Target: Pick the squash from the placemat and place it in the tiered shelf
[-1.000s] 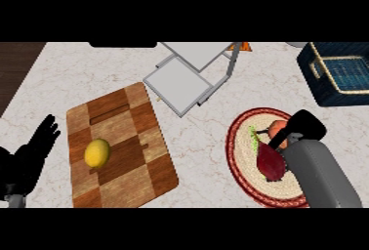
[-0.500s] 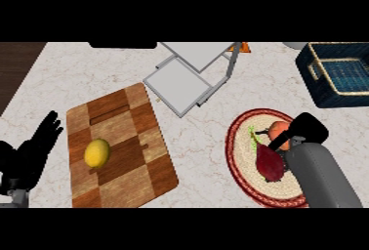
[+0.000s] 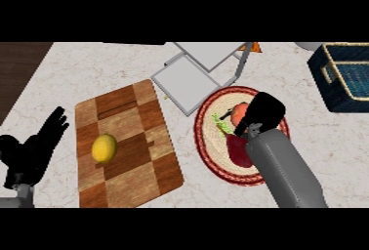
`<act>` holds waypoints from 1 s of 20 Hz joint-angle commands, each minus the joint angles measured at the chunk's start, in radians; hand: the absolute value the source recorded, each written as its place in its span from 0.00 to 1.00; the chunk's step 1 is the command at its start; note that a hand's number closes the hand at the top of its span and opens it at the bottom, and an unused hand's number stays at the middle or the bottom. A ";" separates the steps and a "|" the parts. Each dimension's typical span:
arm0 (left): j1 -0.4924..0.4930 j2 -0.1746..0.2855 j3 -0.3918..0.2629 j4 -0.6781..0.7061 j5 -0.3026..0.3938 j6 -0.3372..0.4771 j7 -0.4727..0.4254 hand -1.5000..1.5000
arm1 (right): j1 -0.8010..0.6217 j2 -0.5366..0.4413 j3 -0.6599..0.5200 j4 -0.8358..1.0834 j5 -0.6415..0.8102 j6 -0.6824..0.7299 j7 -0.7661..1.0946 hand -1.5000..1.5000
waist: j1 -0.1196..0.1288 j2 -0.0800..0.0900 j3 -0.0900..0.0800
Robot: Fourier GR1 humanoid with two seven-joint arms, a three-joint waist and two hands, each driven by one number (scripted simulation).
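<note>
The squash (image 3: 235,112) lies on the round woven placemat (image 3: 205,146), its orange end and a bit of green showing just left of the right hand (image 3: 261,112). A darker red patch lower on the mat, beside the forearm, is a separate red pear. The right hand sits over the squash with its back toward the camera, a position that suits a grasp from above. Whether it has closed on the squash or only pushes it cannot be told, since the hand hides the contact. The squash is not lifted clear, but the transfer toward the shelf has begun, the mat dragged along with it. The tiered shelf (image 3: 189,82) stands just beyond the mat's upper left rim, its flat grey tiers open toward the mat, so the carry looks short: up and away to the left. The shelf's slanted frame near the mat is what the hand might clip on the way. The left hand (image 3: 34,152) rests open at the view's left edge, fingers up, well apart from the work. Between the two hands lies a wooden cutting board (image 3: 137,112) with a lemon (image 3: 104,148) on it, off the likely path.
</note>
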 commanded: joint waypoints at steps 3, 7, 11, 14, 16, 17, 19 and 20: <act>-0.064 -0.035 -0.068 -0.010 -0.020 -0.035 0.000 0.50 | -0.265 0.075 0.173 0.036 -0.064 -0.044 0.151 1.00 | 0.128 0.023 0.002; -0.098 -0.020 -0.063 0.001 -0.026 -0.036 0.031 0.50 | -0.413 0.077 0.207 0.062 -0.110 -0.075 0.235 1.00 | 0.126 0.018 0.000; -0.103 -0.038 -0.069 0.035 -0.033 -0.030 0.027 0.50 | -0.517 0.077 0.214 0.051 -0.156 -0.097 0.301 1.00 | 0.108 0.009 -0.001; -0.107 -0.035 -0.063 0.042 -0.033 -0.030 0.025 0.50 | -0.578 0.077 0.196 0.024 -0.188 -0.165 0.318 1.00 | 0.111 0.004 -0.001; -0.093 -0.032 -0.053 0.038 -0.024 -0.035 0.015 0.50 | -0.583 0.077 0.211 0.006 -0.193 -0.220 0.348 1.00 | 0.106 -0.003 -0.001; -0.106 -0.023 -0.045 0.050 -0.028 -0.029 0.030 0.50 | -0.604 0.077 0.195 -0.008 -0.181 -0.247 0.350 1.00 | 0.084 -0.003 -0.001; -0.107 -0.029 -0.043 0.053 -0.025 -0.026 0.032 0.50 | -0.672 0.077 0.191 -0.008 -0.180 -0.241 0.382 1.00 | 0.082 -0.005 -0.002; -0.106 -0.047 -0.060 0.056 -0.040 -0.014 0.024 0.50 | -0.671 0.078 0.204 -0.026 -0.181 -0.258 0.384 1.00 | 0.077 -0.008 -0.002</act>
